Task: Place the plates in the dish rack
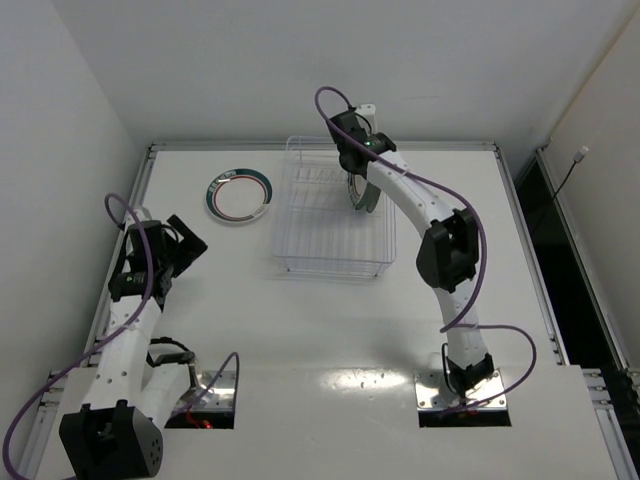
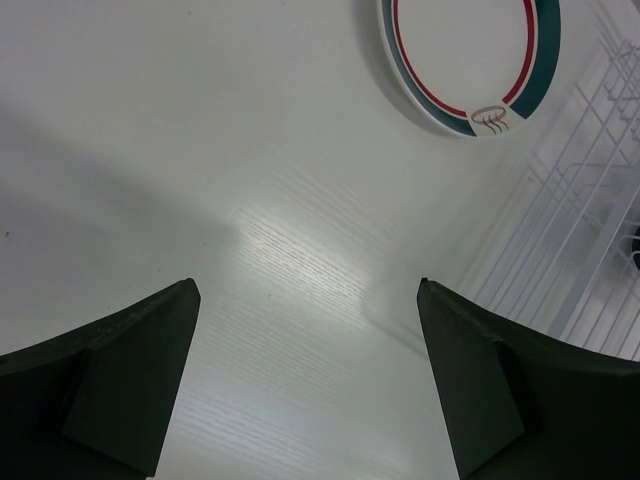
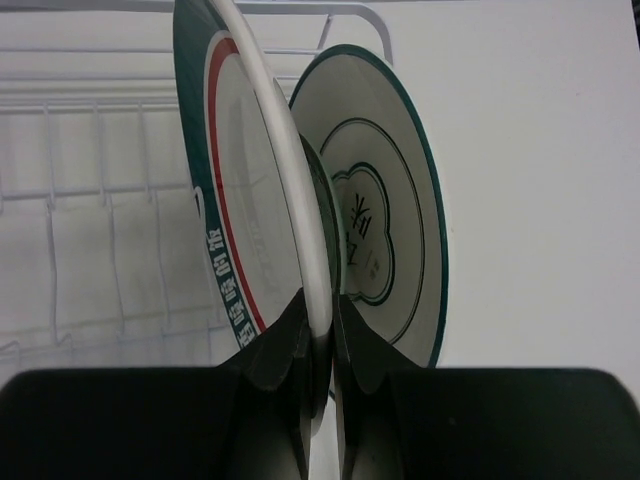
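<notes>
Teal-rimmed, red-ringed round white plate [image 3: 240, 200] clamped upright in right gripper [image 3: 320, 340], inside clear rectangular dish rack [image 1: 330, 268], beside white motif plate [image 3: 390, 230]. Left gripper [image 2: 305, 290] jaws apart; second teal-rimmed plate [image 1: 239, 195] flat on table [image 1: 330, 330], left of rack.

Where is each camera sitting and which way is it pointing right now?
Top external: above, behind the bases, looking down on the table, both arms, dish rack.
Left wrist: low over the table, facing the flat plate past the open left gripper.
Right wrist: looks along the right gripper, shut on the held plate; motif plate beside.
Shared: flat plate and dish rack show in top and left-wrist views.
</notes>
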